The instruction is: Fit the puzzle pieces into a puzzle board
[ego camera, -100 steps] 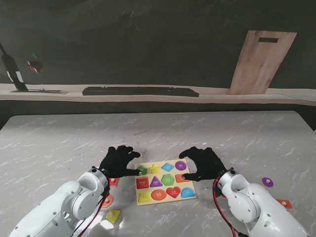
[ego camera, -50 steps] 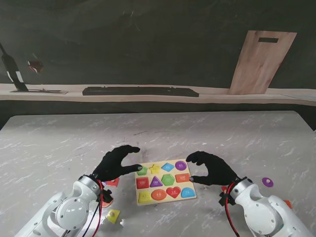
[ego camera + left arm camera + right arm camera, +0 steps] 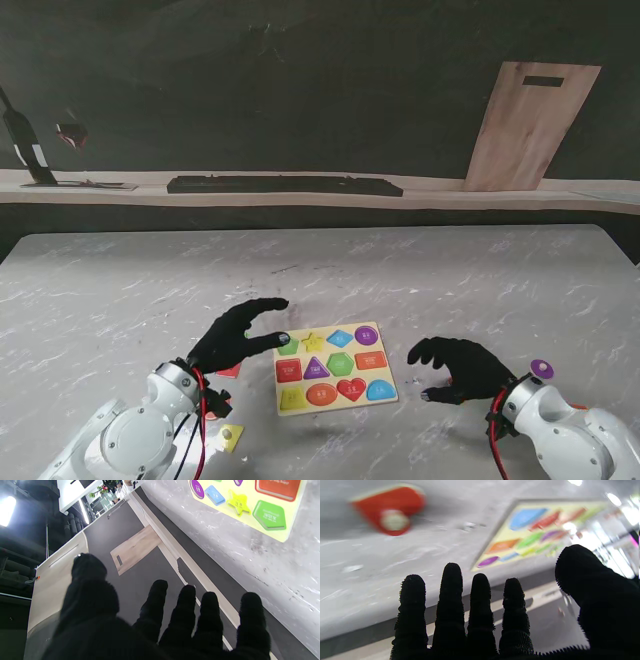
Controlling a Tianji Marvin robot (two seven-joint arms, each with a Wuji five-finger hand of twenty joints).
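Showing blurred red piece (image 3: 387, 510) only in R wrist cam; both hands' fingers spread, empty.

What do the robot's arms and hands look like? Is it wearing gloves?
Yes, it looks that way. Each robot hand, the left hand and the right hand, is covered in fuzzy black fabric like a glove, with five fingers. The arms are smooth, rounded white shells. Red and black cables run along the wrists, where a silver ring joins hand to arm.

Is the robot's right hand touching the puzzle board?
Apart. The stand view shows bare table between the right hand and the puzzle board.
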